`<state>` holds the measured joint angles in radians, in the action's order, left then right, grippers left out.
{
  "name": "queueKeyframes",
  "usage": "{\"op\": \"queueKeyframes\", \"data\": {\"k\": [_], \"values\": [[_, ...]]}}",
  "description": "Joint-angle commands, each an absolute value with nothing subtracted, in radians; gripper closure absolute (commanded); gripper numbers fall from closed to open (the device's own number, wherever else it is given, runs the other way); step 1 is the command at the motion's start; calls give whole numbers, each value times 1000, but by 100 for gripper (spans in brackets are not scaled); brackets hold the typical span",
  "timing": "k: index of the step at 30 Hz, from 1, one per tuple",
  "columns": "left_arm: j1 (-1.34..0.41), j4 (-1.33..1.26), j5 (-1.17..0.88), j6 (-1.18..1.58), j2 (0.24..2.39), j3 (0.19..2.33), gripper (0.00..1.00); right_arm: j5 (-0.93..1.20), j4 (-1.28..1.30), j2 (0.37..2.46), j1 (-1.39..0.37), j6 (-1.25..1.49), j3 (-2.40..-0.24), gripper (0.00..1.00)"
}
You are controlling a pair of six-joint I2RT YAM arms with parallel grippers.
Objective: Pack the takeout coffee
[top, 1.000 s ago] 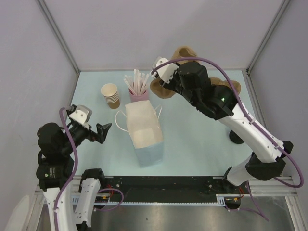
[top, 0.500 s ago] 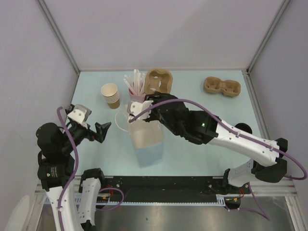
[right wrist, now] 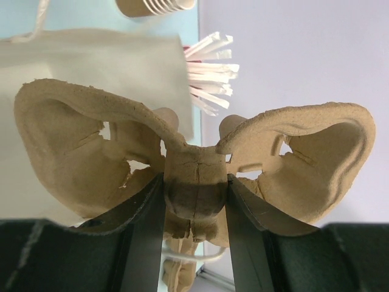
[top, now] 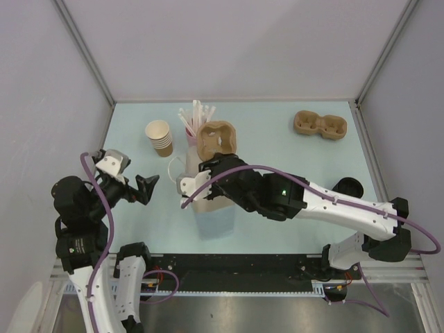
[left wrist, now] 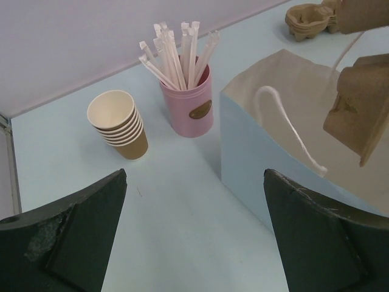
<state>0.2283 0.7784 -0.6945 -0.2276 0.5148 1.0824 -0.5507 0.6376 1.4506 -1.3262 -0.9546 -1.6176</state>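
A round black lid [top: 345, 186], seemingly the takeout coffee, shows at the right, partly hidden by my right arm; its brown cup is not visible. The paper bag [top: 216, 223] stands open at mid-table and also shows in the left wrist view [left wrist: 285, 121] and the right wrist view [right wrist: 91, 55]. My right gripper [top: 208, 166] is shut on the middle bridge of a brown pulp cup carrier [top: 216, 139], [right wrist: 194, 188], holding it upright over the bag's mouth. My left gripper [top: 147, 187], [left wrist: 194, 243] is open and empty, left of the bag.
A stack of tan lidless cups [top: 159, 137], [left wrist: 118, 125] and a pink cup of white straws [top: 196, 116], [left wrist: 188, 106] stand behind the bag. A second pulp carrier [top: 319, 125], [left wrist: 310, 18] lies at the back right.
My right arm has carried the pulp carrier from the back of the table forward and left, to above the bag. The left arm has barely moved.
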Motion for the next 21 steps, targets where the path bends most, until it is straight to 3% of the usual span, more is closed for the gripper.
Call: {"op": "queueKeyframes", "data": {"k": [1,12,21], "values": [[253,749,-745,-206,511,1080,1,-523,683,1465,-1351,-956,-1615,83],[262,764,-759,-213,525,1103,1,-428,824,1532,-1356,-876,-1638,83],[262,815,-851,-230,635,1216,1,-204,1055,1609,-1259,-736,-1816,82]]}}
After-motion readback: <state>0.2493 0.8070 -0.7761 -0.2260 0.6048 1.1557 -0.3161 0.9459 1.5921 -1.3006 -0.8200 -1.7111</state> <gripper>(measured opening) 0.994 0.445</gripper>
